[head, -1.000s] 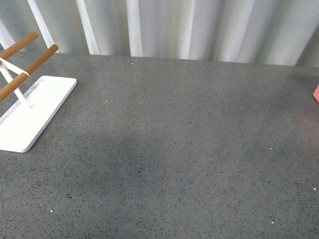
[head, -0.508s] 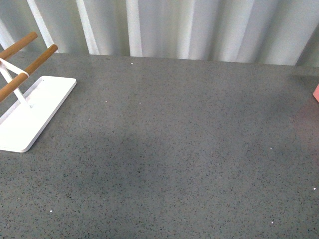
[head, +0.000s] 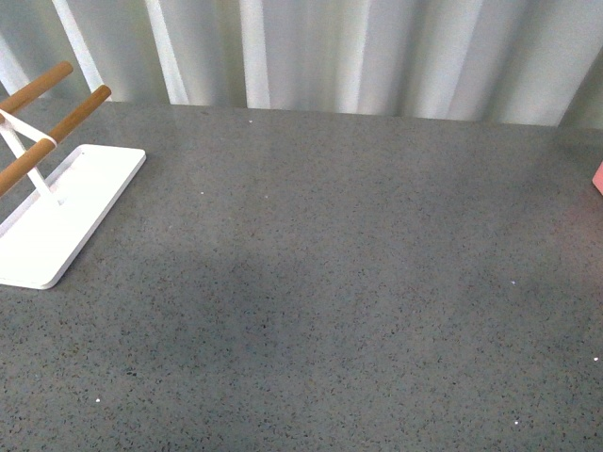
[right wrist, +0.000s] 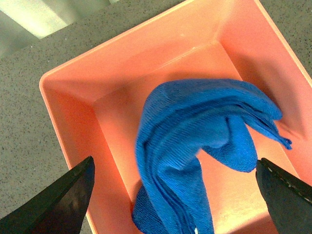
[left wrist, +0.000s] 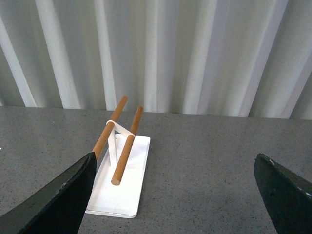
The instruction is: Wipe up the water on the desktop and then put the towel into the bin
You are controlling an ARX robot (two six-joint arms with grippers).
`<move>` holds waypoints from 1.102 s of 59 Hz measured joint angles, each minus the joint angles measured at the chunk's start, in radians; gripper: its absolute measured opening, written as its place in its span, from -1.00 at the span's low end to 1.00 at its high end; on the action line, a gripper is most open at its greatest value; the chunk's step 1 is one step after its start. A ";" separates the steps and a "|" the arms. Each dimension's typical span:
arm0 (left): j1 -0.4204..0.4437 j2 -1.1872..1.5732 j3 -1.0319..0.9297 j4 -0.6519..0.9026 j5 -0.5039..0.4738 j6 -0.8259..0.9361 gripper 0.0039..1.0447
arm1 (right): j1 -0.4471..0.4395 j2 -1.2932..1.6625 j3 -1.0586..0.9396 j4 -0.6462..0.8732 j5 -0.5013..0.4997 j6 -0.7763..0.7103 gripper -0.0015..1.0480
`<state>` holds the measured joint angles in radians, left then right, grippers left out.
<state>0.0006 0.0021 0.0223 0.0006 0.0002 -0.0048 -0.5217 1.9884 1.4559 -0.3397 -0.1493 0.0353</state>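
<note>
- No brand, label or writing to read on anything in these views.
- Right wrist view: the towel [right wrist: 195, 156] lies in the bin [right wrist: 68, 117], dark blue and smooth, bunched in thick rumpled folds with one loose corner trailing toward a wall.
- The bin is salmon-pink with straight walls and a smooth floor, and it sits on the desktop [right wrist: 24, 161], which is speckled grey.
- The right gripper [right wrist: 175, 195] hangs above the bin, its fingers [right wrist: 53, 204] spread wide, one on each side of the towel, pinching nothing.
- Front view: the desktop [head: 358, 282] is bare in the middle, and only a pink sliver of the bin [head: 598, 177] shows at the right edge.
- A white rack [head: 57, 217] with wooden rods stands at the far left.
- Left wrist view: the left gripper [left wrist: 175, 195] is spread wide and holds nothing, facing the rack [left wrist: 122, 180] and pale curtain [left wrist: 161, 53].
</note>
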 joint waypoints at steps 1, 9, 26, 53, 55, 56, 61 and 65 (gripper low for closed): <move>0.000 0.000 0.000 0.000 0.000 0.000 0.88 | 0.000 0.000 0.000 0.002 0.000 0.002 0.86; 0.000 0.000 0.000 0.000 0.000 0.000 0.88 | -0.007 -0.014 -0.050 0.101 -0.018 0.017 0.86; 0.000 0.000 0.000 0.000 0.000 0.000 0.88 | 0.153 -0.499 -0.375 0.433 -0.275 -0.126 0.86; 0.000 0.000 0.000 0.000 0.000 0.000 0.88 | 0.321 -1.007 -0.813 0.584 -0.226 -0.190 0.59; 0.000 0.000 0.000 0.000 0.000 0.000 0.88 | 0.338 -1.035 -0.872 0.676 -0.121 -0.148 0.46; 0.000 0.000 0.000 0.000 0.000 0.000 0.88 | 0.346 -1.051 -0.905 0.716 -0.073 -0.124 0.37; 0.000 0.000 0.000 0.000 0.000 0.000 0.88 | 0.367 -1.102 -0.996 0.779 0.000 -0.086 0.10; 0.000 0.000 0.000 0.000 0.000 0.000 0.88 | 0.384 -1.136 -1.062 0.799 0.018 -0.069 -0.14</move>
<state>0.0006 0.0021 0.0223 0.0006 0.0002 -0.0048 -0.1375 0.8524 0.3943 0.4591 -0.1318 -0.0334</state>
